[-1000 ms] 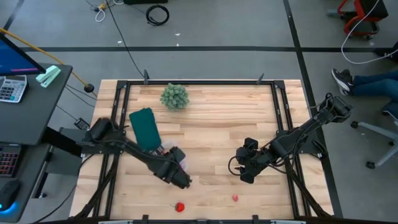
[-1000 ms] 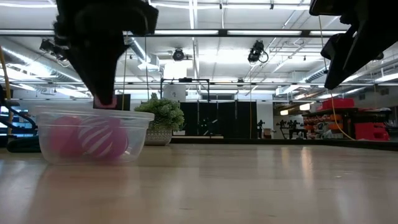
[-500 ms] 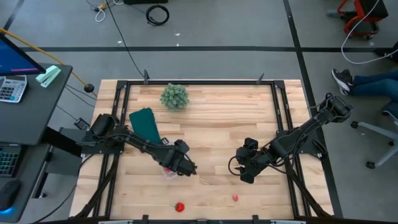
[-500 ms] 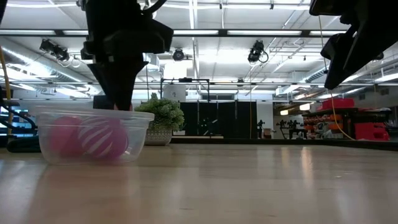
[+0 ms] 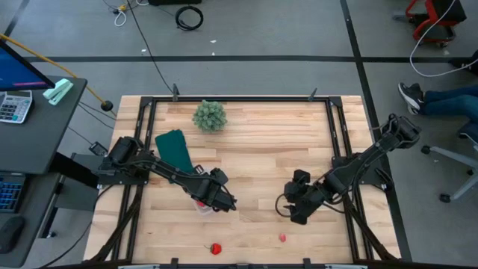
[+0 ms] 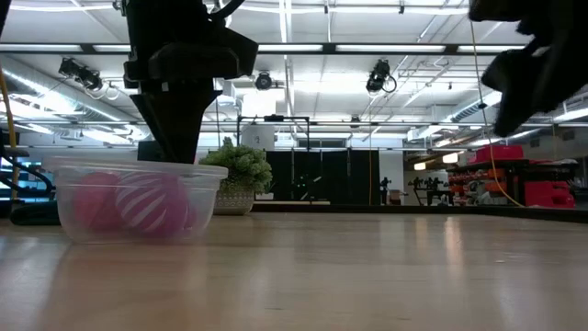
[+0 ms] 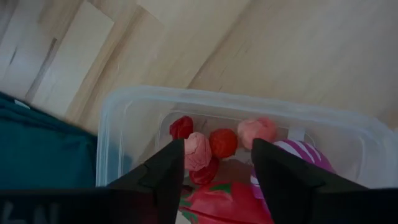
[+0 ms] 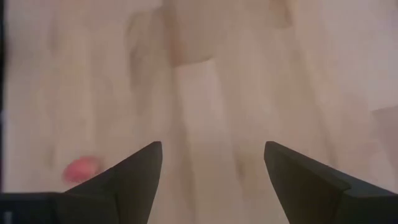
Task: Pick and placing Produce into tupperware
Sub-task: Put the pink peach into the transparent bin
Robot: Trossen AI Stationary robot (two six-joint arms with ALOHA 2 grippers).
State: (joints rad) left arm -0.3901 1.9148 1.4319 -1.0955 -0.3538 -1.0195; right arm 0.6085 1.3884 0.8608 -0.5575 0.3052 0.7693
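Produce remaining: two loose pieces lie on the bare wood near the front edge of the tabletop: a red piece with a thin stem (image 5: 215, 248) left of centre and a smaller pink piece (image 5: 283, 238) right of centre.
Tupperware: the clear container (image 6: 136, 199) sits left of centre, toward the front, beside the dark green flat piece (image 5: 173, 152); the left wrist view shows several red and pink pieces and a pink striped ball (image 7: 306, 157) already inside.
Left gripper: the left gripper (image 5: 222, 200) hangs directly over the container, fingers (image 7: 163, 176) parted and empty.
Right gripper: the right gripper (image 5: 294, 213) hovers above the wood right of centre, fingers (image 8: 133, 169) spread wide, holding nothing.
Key relation: the pink piece (image 8: 81, 168) lies just off the right gripper toward the front edge, outside the span of the jaws; the right arm is clearly the nearer one. The red stemmed piece lies between the two arms, somewhat closer to the left gripper.
Long axis: the pink piece looks roundish, with no clear axis; the red piece's stem points toward the left edge.
Hidden or unclear: the container is mostly covered by the left arm from above; neither loose piece appears in the low view; the right wrist view is too soft to identify the pink piece.
Other: a bushy pale-green plant (image 5: 209, 116) stands near the back edge.
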